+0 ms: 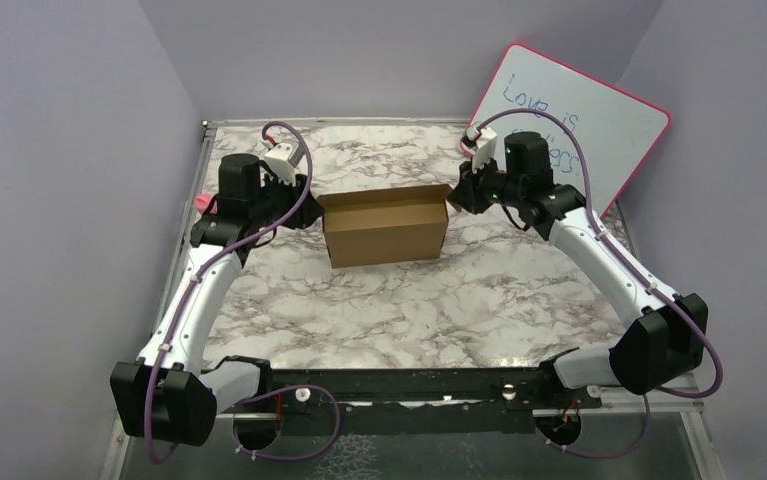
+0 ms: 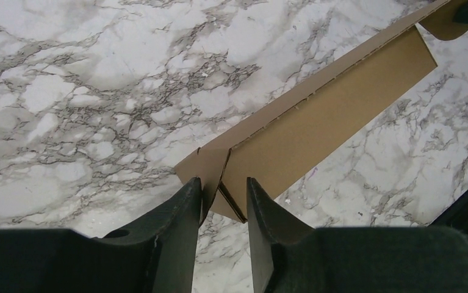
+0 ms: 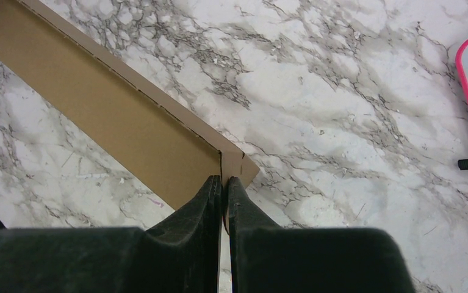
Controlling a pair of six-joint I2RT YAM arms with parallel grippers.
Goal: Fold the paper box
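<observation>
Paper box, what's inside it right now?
Through the open top of the paper box only bare brown cardboard shows, a strip of inner wall. The front wall covers the bottom, so whatever may lie there cannot be seen.

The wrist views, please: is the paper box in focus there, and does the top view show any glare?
Left wrist: the paper box is sharp, the left gripper's fingers near-black. Right wrist: likewise crisp. Top external: even light, no glare on the whiteboard.
</observation>
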